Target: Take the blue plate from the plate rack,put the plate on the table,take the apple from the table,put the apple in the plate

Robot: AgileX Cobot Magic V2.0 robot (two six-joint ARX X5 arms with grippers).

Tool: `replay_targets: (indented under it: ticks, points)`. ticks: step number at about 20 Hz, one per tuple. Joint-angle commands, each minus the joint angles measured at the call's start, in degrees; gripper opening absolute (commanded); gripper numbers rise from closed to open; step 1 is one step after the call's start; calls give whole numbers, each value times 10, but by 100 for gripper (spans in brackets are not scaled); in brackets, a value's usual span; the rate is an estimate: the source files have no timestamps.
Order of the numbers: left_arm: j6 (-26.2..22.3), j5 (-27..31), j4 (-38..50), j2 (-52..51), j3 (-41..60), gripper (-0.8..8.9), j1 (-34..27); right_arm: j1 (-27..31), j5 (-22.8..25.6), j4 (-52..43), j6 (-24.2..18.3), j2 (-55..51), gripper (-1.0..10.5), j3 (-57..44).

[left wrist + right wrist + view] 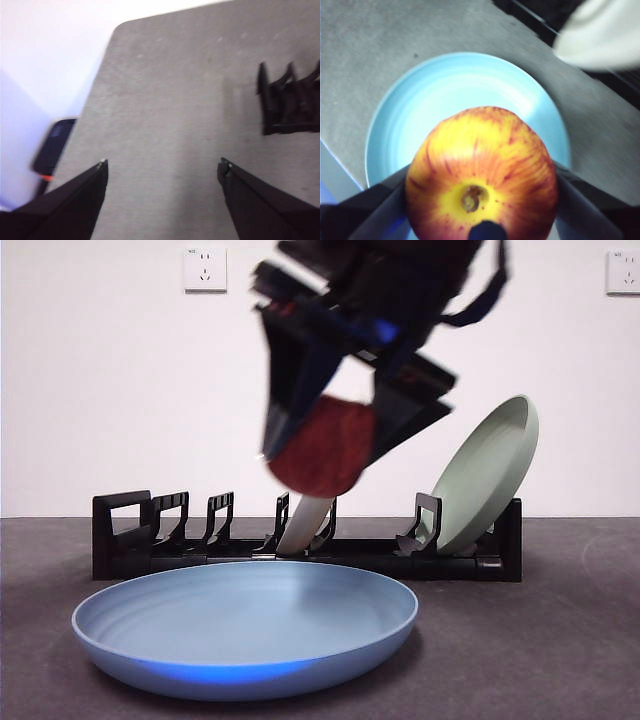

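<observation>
- Three of the four steps look done: the blue plate [245, 635] lies flat on the table [560, 640] in front of the rack [300, 550], and the apple [482, 175] is off the table.
- One step is left, by my judgement: lowering the apple into the plate and letting go.
- Right gripper [340, 435]: jaws closed on the apple's sides, holding it in the air above the plate; the front view blurs both.
- Left gripper [162, 167]: jaws wide apart, holding nothing, over bare table near the rack's end.
- Hard to read: the cream plate [305, 525] in the rack is half hidden behind the apple; the green plate [490, 475] leans at the rack's far end.
</observation>
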State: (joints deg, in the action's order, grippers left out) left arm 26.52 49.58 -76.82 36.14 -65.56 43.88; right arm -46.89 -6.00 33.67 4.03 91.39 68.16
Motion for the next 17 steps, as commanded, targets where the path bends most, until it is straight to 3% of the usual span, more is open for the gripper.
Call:
replay_targets:
  ticks: [1,8,9,13,16,17]
  points:
    - [5,-25,-30,-24,4,371,1,-10,-1,-5,-7,48,-12,21]
    - [-11,-62,-30,-41,4,372,1,-29,3,-9,-7,151,10,36]
    - [-12,-63,-30,-41,4,371,1,-31,3,-10,-7,152,49,36]
    - [-25,-63,-30,-41,4,371,1,-35,4,-12,-3,152,388,36]
    - [-26,-64,-30,-41,4,372,1,-37,4,-12,7,152,541,36]
    - [-26,-65,-30,-41,4,372,1,-38,4,-12,7,152,545,36]
